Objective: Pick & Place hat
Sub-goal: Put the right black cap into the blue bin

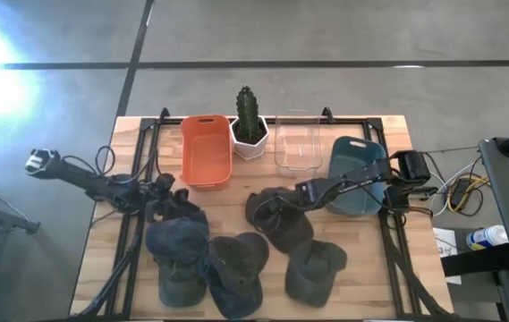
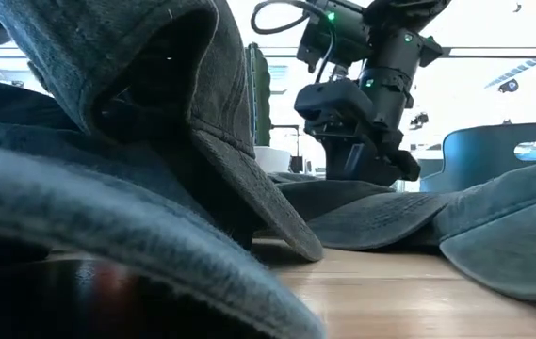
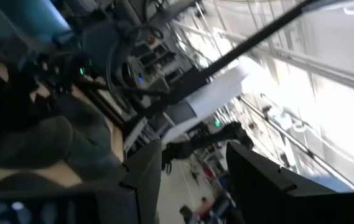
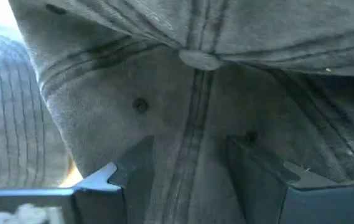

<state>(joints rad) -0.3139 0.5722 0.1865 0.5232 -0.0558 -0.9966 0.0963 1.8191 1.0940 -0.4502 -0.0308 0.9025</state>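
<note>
Grey-green hats lie on the wooden tabletop [image 1: 111, 268]. My left gripper [image 1: 166, 190] waits with fingers part open, beside the left hat [image 1: 175, 240]. My right gripper [image 1: 270, 204] sits right over the middle hat [image 1: 283, 224], fingers partly apart, holding nothing. I think I should push down slowly, straddle a fold of cloth, then squeeze firmly.
</note>
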